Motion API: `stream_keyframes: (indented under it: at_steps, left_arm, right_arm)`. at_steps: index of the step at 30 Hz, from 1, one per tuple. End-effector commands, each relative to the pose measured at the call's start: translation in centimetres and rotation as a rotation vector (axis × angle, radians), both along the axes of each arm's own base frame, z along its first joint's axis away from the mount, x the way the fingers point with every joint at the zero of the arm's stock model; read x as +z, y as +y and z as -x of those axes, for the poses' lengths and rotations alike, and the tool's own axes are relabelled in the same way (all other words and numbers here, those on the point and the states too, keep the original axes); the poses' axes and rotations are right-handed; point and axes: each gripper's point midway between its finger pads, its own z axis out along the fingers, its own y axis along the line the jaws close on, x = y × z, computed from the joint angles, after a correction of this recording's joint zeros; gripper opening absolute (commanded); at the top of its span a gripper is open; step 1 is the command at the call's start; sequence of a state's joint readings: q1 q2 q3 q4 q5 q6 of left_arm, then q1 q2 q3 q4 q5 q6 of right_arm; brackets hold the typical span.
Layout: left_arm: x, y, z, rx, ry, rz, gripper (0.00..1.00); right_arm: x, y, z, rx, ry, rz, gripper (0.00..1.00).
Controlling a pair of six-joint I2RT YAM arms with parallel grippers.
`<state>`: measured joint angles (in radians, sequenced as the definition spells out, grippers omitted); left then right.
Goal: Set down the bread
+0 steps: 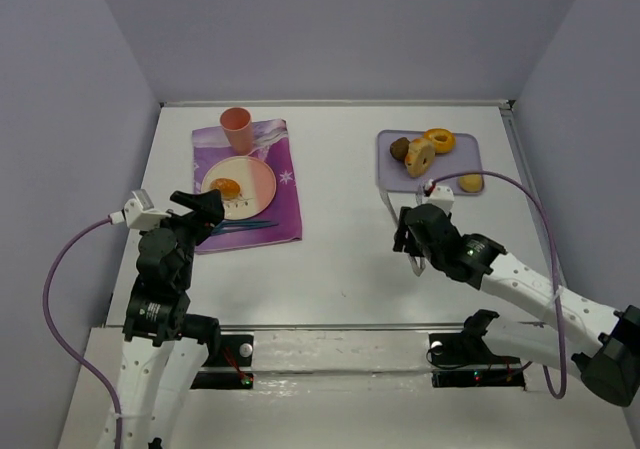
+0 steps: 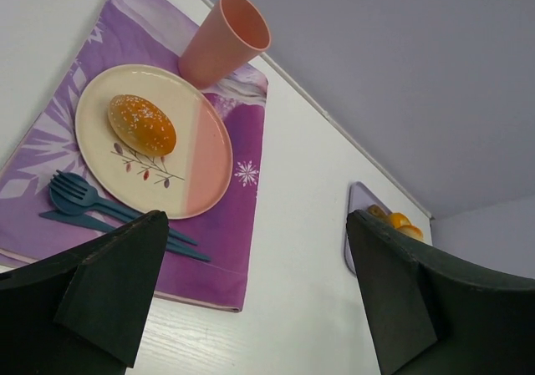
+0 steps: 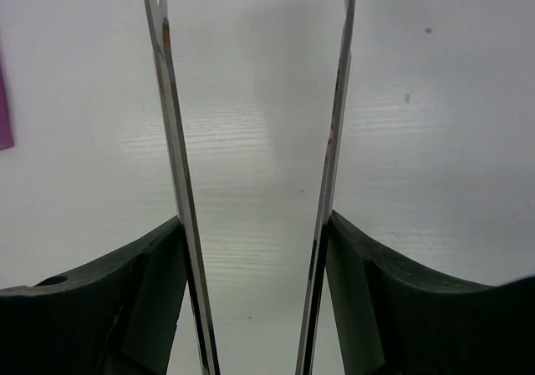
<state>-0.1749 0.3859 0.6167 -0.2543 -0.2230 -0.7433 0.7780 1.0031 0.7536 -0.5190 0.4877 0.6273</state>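
The bread (image 1: 226, 187) is a small golden-orange bun with a browned top. It lies on the left half of the cream and pink plate (image 1: 257, 181). In the left wrist view the bread (image 2: 142, 124) rests on the plate (image 2: 201, 162), well ahead of my fingers. My left gripper (image 1: 205, 209) is open and empty, just in front of the plate and apart from it; it also shows in the left wrist view (image 2: 255, 300). My right gripper (image 1: 412, 234) is holding metal tongs (image 3: 171, 124), whose blades stand apart and empty over bare table.
A pink cup (image 1: 237, 129) stands behind the plate on a purple placemat (image 1: 285, 194). A blue fork and knife (image 1: 245, 225) lie at the plate's near edge. A lavender tray (image 1: 470, 154) at the back right holds an orange donut (image 1: 438, 140), other pastries and a yellow bun (image 1: 470, 182).
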Motion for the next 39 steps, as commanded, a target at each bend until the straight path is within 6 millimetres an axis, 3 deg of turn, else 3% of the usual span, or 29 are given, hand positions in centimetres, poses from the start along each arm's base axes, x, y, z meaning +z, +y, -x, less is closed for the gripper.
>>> stream_keyframes:
  at_steps: [1, 4, 6, 9, 19, 24, 28, 33, 35, 39]
  left_arm:
    - [0.7, -0.5, -0.5, -0.028, -0.044, -0.005, 0.99]
    - [0.7, -0.7, -0.5, -0.040, -0.043, -0.008, 0.99]
    - [0.7, -0.7, -0.5, -0.041, -0.045, -0.008, 0.99]
    - [0.8, -0.8, -0.4, -0.047, -0.049, -0.006, 0.99]
    - [1.4, -1.2, 0.2, -0.076, -0.081, -0.001, 0.99]
    - [1.3, -1.3, 0.3, -0.079, -0.090, 0.003, 0.99]
    - [1.4, -1.3, 0.4, -0.079, -0.095, 0.004, 0.99]
    - [1.4, -1.1, 0.4, -0.071, -0.096, 0.003, 0.99]
    - [1.2, -1.1, 0.3, -0.067, -0.093, 0.004, 0.99]
    - [1.1, -1.1, 0.0, -0.069, -0.081, -0.004, 0.99]
  right_arm:
    - [-3.3, -6.5, 3.0, -0.367, 0.066, 0.019, 0.65]
    - [-4.1, -10.2, 5.1, -0.588, 0.092, 0.011, 0.66]
    - [-3.9, -11.0, 5.6, -0.638, 0.076, -0.028, 0.68]
    - [-5.0, -11.7, 6.6, -0.688, 0.094, -0.066, 0.65]
    - [-5.9, -13.5, 6.8, -0.829, 0.159, -0.003, 0.69]
    - [-6.6, -13.3, 6.8, -0.827, 0.221, 0.063, 1.00]
    - [-6.3, -13.3, 6.6, -0.826, 0.205, 0.052, 1.00]
    - [-2.4, -13.4, 4.9, -0.752, 0.107, 0.074, 1.00]
    - [0.9, -13.7, 3.4, -0.702, 0.028, 0.122, 1.00]
    - [5.2, -12.8, 0.9, -0.668, -0.066, 0.106, 1.00]
